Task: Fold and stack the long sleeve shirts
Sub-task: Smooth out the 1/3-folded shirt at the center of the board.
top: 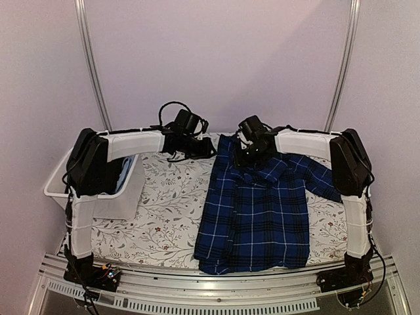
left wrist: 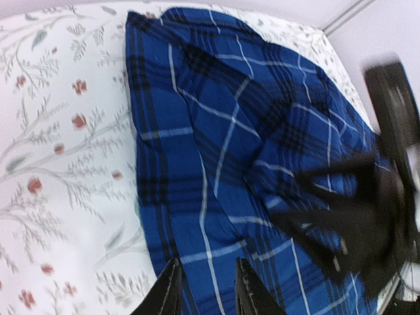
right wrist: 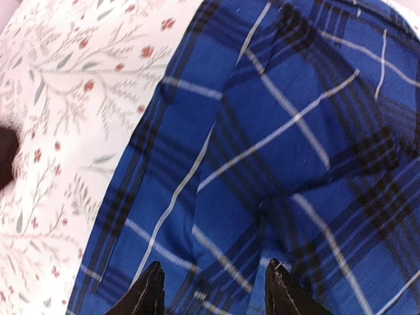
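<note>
One long sleeve shirt [top: 259, 216], navy blue plaid with thin white lines, lies on the flowered table cover on the right half of the table. One sleeve [top: 321, 176] is spread out to the right. My left gripper [top: 209, 149] hovers at the shirt's far left edge. In the left wrist view, my left gripper [left wrist: 207, 279] is open, with the plaid shirt [left wrist: 216, 131] and the flowered table cover beneath it. My right gripper [top: 253, 157] is over the shirt's collar end. In the right wrist view, my right gripper [right wrist: 215, 274] is open above the cloth [right wrist: 282, 131] and holds nothing.
A white bin [top: 125, 197] stands at the table's left side, partly behind the left arm. The flowered table cover [top: 170, 210] lies bare between bin and shirt. The shirt's hem reaches the table's near edge [top: 216, 279]. The blurred right gripper [left wrist: 367, 223] shows in the left wrist view.
</note>
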Controlling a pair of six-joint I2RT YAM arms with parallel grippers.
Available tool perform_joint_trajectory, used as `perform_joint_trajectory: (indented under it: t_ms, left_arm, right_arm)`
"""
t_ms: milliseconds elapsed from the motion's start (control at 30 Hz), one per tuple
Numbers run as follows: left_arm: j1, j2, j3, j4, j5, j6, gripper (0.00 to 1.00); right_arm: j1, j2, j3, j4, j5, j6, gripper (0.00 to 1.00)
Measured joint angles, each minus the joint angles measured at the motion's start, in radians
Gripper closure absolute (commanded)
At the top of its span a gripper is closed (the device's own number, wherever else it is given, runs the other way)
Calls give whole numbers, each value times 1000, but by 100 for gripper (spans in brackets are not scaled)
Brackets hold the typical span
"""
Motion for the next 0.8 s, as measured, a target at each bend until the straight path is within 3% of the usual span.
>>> perform_joint_trajectory:
  t_ms: [300, 467, 567, 800]
  left_arm:
    - [79, 392, 490, -40, -13, 132, 58]
    - [95, 521, 632, -40, 18, 158, 56]
    - [103, 561, 645, -20, 62, 158, 59]
    - [112, 613, 666, 47, 155, 133, 79]
  right_arm:
    - [180, -257, -291, 33, -28, 95, 50]
    - [283, -309, -384, 50, -34, 140, 50]
    - [333, -309, -434, 62, -35, 155, 49]
    - [428, -307, -516, 87, -43, 176, 49]
